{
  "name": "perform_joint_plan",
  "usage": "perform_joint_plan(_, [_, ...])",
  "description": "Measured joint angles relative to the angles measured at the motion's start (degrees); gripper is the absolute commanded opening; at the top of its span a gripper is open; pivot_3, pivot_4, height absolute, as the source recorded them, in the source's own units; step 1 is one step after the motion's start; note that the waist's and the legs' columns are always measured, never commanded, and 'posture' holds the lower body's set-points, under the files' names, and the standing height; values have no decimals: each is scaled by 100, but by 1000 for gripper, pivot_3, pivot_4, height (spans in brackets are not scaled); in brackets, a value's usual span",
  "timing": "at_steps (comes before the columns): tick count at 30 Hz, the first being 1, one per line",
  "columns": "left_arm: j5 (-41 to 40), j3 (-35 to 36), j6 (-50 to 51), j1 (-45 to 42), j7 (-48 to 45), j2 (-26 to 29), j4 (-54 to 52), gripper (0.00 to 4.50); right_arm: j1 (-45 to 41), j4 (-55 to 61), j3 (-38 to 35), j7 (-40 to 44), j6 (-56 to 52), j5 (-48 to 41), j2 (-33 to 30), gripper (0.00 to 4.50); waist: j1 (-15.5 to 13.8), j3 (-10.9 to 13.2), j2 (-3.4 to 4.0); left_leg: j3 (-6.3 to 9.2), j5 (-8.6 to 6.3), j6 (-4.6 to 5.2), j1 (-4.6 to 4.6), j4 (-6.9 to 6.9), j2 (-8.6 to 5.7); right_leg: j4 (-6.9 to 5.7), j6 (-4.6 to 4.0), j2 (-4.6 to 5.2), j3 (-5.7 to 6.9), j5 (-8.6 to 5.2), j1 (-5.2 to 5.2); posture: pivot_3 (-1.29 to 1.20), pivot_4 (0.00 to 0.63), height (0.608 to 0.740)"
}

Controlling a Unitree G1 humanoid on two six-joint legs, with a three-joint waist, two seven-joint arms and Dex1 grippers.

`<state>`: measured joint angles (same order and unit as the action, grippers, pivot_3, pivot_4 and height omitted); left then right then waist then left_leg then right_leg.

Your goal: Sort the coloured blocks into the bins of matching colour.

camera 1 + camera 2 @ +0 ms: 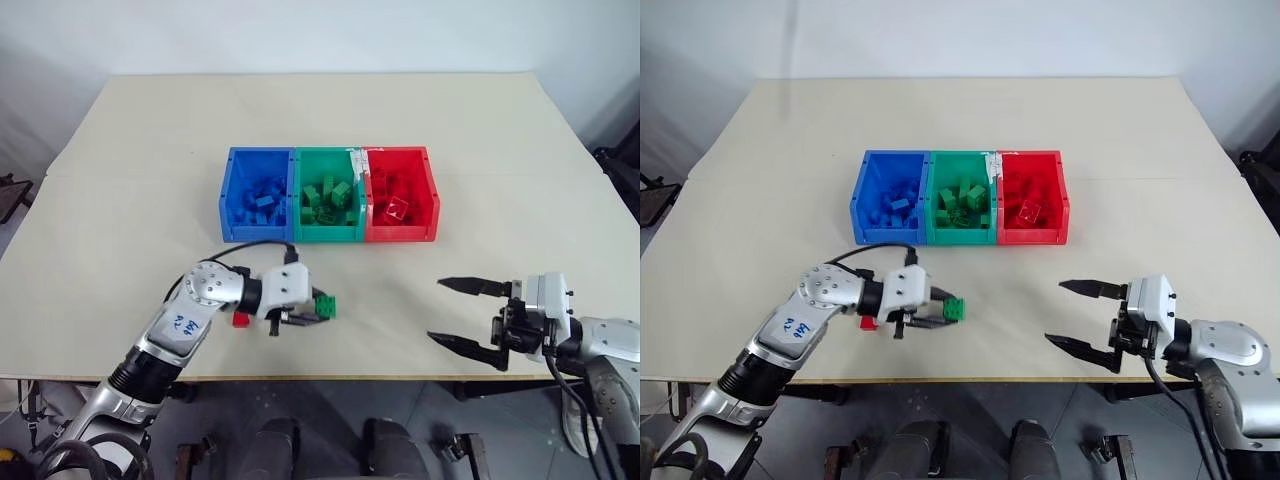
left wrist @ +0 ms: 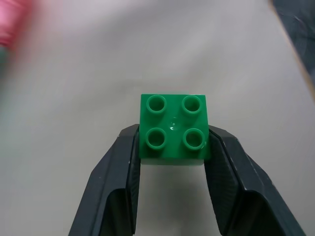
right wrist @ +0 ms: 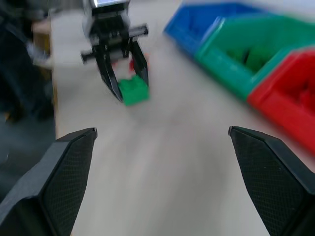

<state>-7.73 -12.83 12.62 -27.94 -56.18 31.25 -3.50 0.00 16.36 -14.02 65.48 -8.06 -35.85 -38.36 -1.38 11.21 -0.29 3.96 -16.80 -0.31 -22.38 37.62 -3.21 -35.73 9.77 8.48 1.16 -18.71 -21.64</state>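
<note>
So: big beige table (image 1: 140,200), matte top, white wall behind it, grey floor below the near edge. Dark gear at the room's far right and left edges, too cut off to name.

Bins sit centre-far on the table, three joined in a row whose long axis runs left-right: blue bin (image 1: 228,190) left, green bin (image 1: 325,158) middle, red bin (image 1: 430,190) right. Open tops face up. Each holds bricks of its own colour. A scrap of white tape (image 1: 357,160) lies over the wall between green and red; no readable text on it.

Left arm reaches in from near left. A white label (image 1: 183,325) on the forearm carries blue handwriting, not legible. Left gripper (image 1: 322,310) points right and slightly down, fingers (image 2: 123,167) pinching the green block (image 2: 173,129) by two opposite sides, studs up. The block is near-centre, well short of the bins. The block is square, so no long axis.

Right gripper (image 1: 455,315) at near right, pointing left, fingers spread wide with nothing between them.

A red block (image 1: 240,319) lies on the table just behind the left wrist, partly hidden.
</note>
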Motion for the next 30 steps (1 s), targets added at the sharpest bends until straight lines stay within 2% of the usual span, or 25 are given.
perform_joint_plan(4, [-206,825,-54,-146,785,-406,401,1472,-203,169,-2,-557,-78,-112,322,4500,-29,0,0,9,0,0,-1,7,-6,-6,2,2,6,1,4,0,150,740])
perform_joint_plan(6, [-155,1008,-92,-463,1210,-587,757,1472,-277,181,-1,-757,-82,-121,411,4500,-50,1,-2,15,0,1,-7,17,-11,-9,6,2,7,3,4,0,150,740])
perform_joint_plan(8, [-23,1024,-255,-866,1497,-687,1144,1472,-365,189,-1,-940,-94,-135,487,4500,-51,0,-2,13,-1,2,-7,18,-12,-9,8,2,6,4,4,0,150,740])
perform_joint_plan(12, [170,1034,-906,-1891,1953,-1228,2379,1472,-453,188,-6,-1236,-106,-131,539,4500,-57,1,-3,9,-2,3,-9,20,-15,-12,10,2,8,5,4,0,150,740])
perform_joint_plan(16, [270,972,-1333,-2410,1977,-1486,3270,1472,-491,191,-2,-1382,-99,-117,554,4500,0,1,-3,3,-3,5,-7,14,-13,-10,10,1,9,5,2,0,150,740])
perform_joint_plan(18, [353,936,-1450,-2532,2000,-1575,3665,2208,-489,193,1,-1425,-99,-110,560,4500,26,1,-3,-1,-3,6,-7,12,-12,-11,10,0,7,5,-1,0,150,740])
perform_joint_plan(20, [361,939,-1473,-2617,2029,-1634,3997,2755,-489,228,10,-1487,-99,-104,604,4500,31,1,-3,-1,-3,6,-7,12,-10,-12,10,-1,7,5,-4,0,150,740])
perform_joint_plan(25, [259,1021,-1532,-2550,1846,-1568,3795,4238,-490,259,27,-1452,-69,-53,613,4500,14,1,-4,-1,-5,8,-10,15,-11,-11,10,0,6,5,-4,0,150,740])
perform_joint_plan(28, [-54,1202,-1489,-2093,1494,-1301,3073,4238,-521,167,69,-1254,-13,22,582,4500,65,1,-4,-2,-5,8,-5,11,-8,-13,10,-1,2,5,-5,0,150,740])
perform_joint_plan(30, [-341,1384,-1339,-1527,1215,-937,2411,4238,-625,0,198,-989,62,93,506,4500,140,1,-3,-2,-5,7,-1,6,-5,-12,10,-1,0,5,-5,0,150,740])
